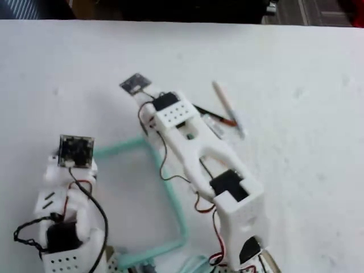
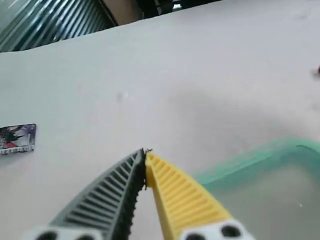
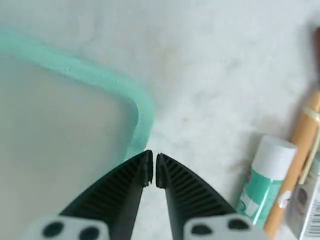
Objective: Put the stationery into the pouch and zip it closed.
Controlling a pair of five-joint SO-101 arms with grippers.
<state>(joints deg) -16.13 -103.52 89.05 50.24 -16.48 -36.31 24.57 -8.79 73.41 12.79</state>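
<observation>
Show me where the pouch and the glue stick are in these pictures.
pouch [image 1: 170, 196]: high view, on its teal border.
glue stick [image 3: 261, 192]: right wrist view, on its green body below the white cap.

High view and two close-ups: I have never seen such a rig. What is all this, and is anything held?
Two small robot arms sit at a white table. The high view is from a fixed camera looking down; the other two come from a camera on each arm's wrist. The left gripper and the right gripper are both shut and hold nothing. On the table lie a clear pouch with a green edge, pens, a glue stick and a small card.
</observation>
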